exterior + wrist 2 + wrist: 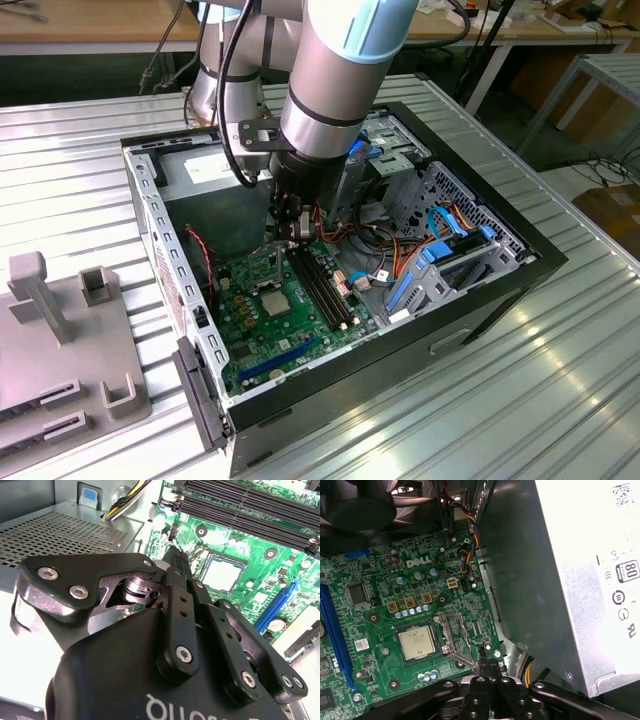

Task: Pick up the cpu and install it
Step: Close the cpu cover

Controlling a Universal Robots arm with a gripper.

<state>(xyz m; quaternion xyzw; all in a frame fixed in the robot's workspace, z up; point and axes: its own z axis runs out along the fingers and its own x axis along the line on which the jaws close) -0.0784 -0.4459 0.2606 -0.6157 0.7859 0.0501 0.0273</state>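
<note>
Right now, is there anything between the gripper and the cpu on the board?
Nothing visible blocks the way. The cpu lies face up on the green motherboard, uncovered, and the gripper hangs beside it with its fingers together, next to the raised metal socket frame.

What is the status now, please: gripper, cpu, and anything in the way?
Gripper shut, holding nothing, over the motherboard beside the socket. Cpu seated in its socket, retention frame open. Nothing in the way.

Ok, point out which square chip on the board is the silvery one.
The cpu: pale silvery face with a green rim, lying beside the opened metal plate. The other square chip is smaller and black.
</note>
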